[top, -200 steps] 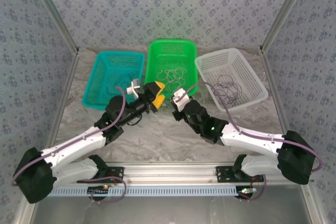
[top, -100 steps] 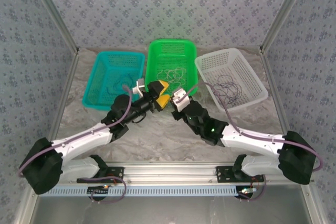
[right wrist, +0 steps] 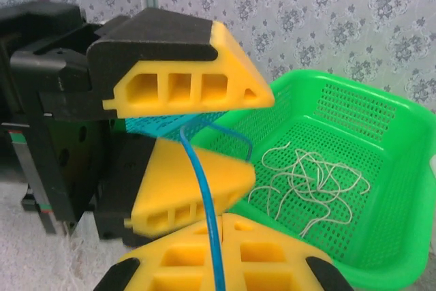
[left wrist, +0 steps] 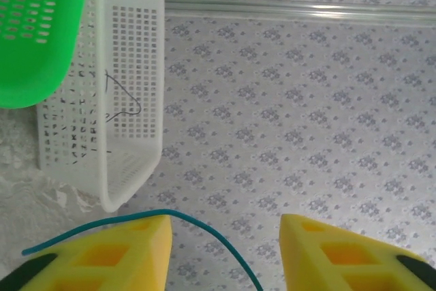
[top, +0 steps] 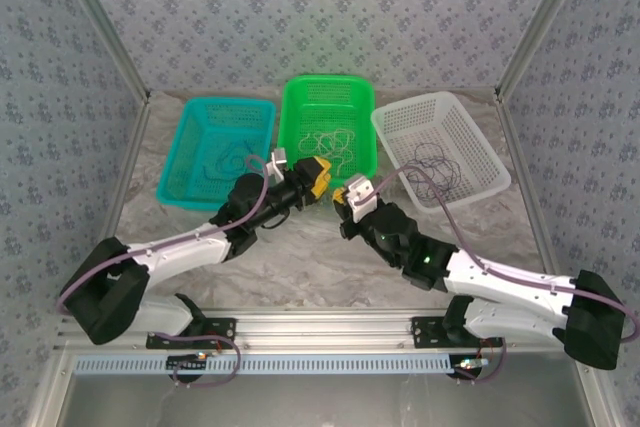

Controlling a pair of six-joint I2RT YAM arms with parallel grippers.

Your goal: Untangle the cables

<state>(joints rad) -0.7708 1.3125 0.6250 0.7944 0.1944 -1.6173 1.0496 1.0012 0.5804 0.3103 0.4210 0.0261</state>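
**Station layout.** Three perforated plastic baskets stand in a row at the far side of the surface [top: 300, 262]: a teal basket [top: 196, 115] on the left, a green basket [top: 297, 107] in the centre and a white basket [top: 478, 145] on the right. The green and white baskets stand with their rims just beside each other. A backdrop [top: 320, 17] with a small repeating floral print encloses the station.

**Left end effector** [top: 319, 179]. It sits at the near rim of the green basket. Its two yellow fingers [right wrist: 184, 83] stand apart at a moderate gap. The blue cable [right wrist: 204, 189] passes through this gap and is not pinched by either pad.

**Right end effector** [right wrist: 218, 233]. It is positioned close in front of the left one, tips nearly meeting. Its yellow fingers are closed together on the blue cable, which rises from between them, runs up through the left fingers' gap and bends over in a small loop.

**Cable locations.**
- Blue cable: in the air, spanning the two end effectors at the near edge of the green basket.
- Cream cable [top: 330, 140]: a loose tangle on the floor of the green basket.
- Dark cable [top: 435, 167]: looped inside the white basket; the left wrist view shows a strand through the basket's mesh wall.
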